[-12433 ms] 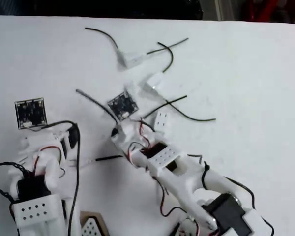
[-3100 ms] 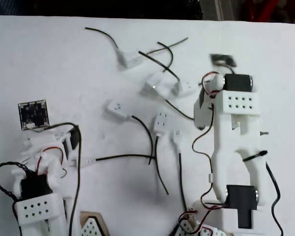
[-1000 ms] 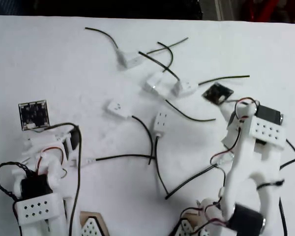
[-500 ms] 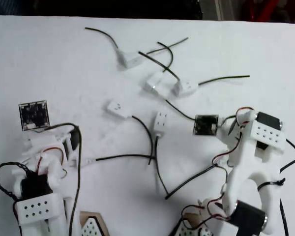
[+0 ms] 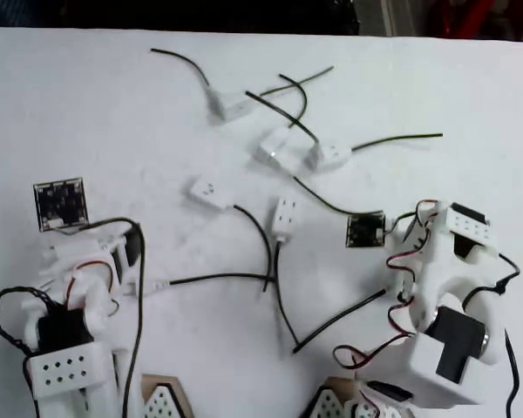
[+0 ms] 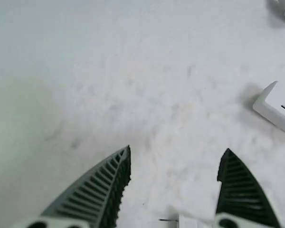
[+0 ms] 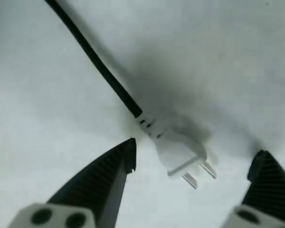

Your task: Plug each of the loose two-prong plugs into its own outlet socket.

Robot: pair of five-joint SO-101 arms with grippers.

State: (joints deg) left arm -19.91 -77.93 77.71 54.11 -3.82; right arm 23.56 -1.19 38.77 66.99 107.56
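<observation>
White table (image 5: pixel 87 104), as I see it. A two-prong plug (image 7: pixel 180 154) on its black cord (image 7: pixel 92 59) lies between the parted jaws of the right gripper (image 7: pixel 195 149). An outlet block (image 6: pixel 278 107) lies beyond the jaws of the left gripper (image 6: pixel 176 151), off to one side.

The table (image 5: pixel 87 104) is finished in a matt white, faintly mottled surface. The plug (image 7: pixel 178 151) is moulded in smooth white plastic, its prongs (image 7: pixel 209 170) made of bright metal, its cord (image 7: pixel 96 59) sheathed in matt black.

White two-prong plug (image 7: pixel 178 153) is lying flat, prongs bare, black cord trailing off. Second plug (image 5: pixel 153 286) is lying near left, cord running right. Left socket (image 5: pixel 211 193) and middle socket (image 5: pixel 284 216) are sitting mid-table; far sockets (image 5: pixel 275 148) are clustering among cords.
</observation>
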